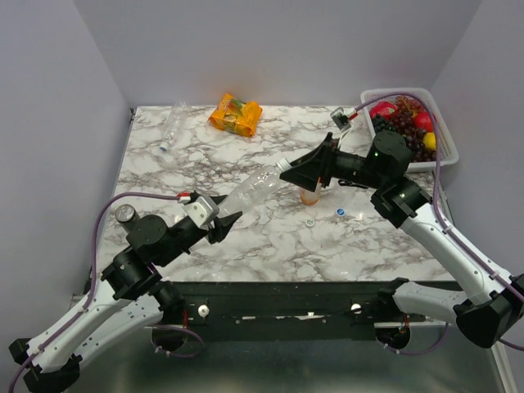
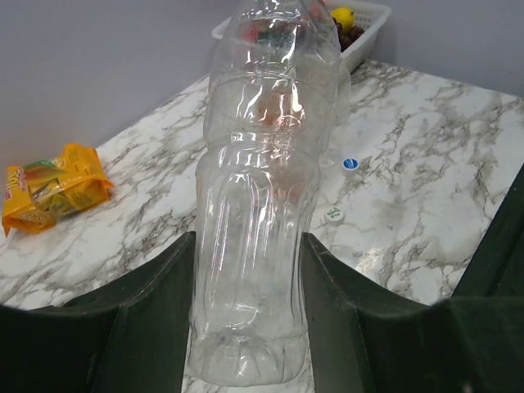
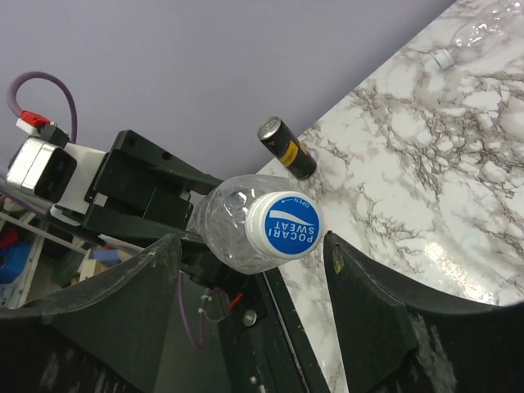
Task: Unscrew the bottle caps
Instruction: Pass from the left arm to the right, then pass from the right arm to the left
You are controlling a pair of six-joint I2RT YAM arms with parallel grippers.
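Observation:
A clear bottle (image 1: 250, 192) hangs tilted over the table's middle, and my left gripper (image 1: 219, 219) is shut on its lower body. In the left wrist view the bottle (image 2: 262, 205) fills the gap between both fingers (image 2: 155, 319). Its blue-topped cap (image 3: 285, 228) is on the neck, between the fingers of my right gripper (image 3: 250, 241), which is open with a gap on each side. From above, the right gripper (image 1: 304, 172) surrounds the bottle's top. An orange bottle (image 1: 309, 196) stands partly hidden under it. A loose white cap (image 1: 309, 219) and a loose blue cap (image 1: 340, 212) lie on the marble.
Another clear bottle (image 1: 172, 127) lies at the back left. An orange snack packet (image 1: 236, 113) sits at the back centre. A white basket (image 1: 446, 139) of fruit stands at the back right. Grey walls close in the table on three sides.

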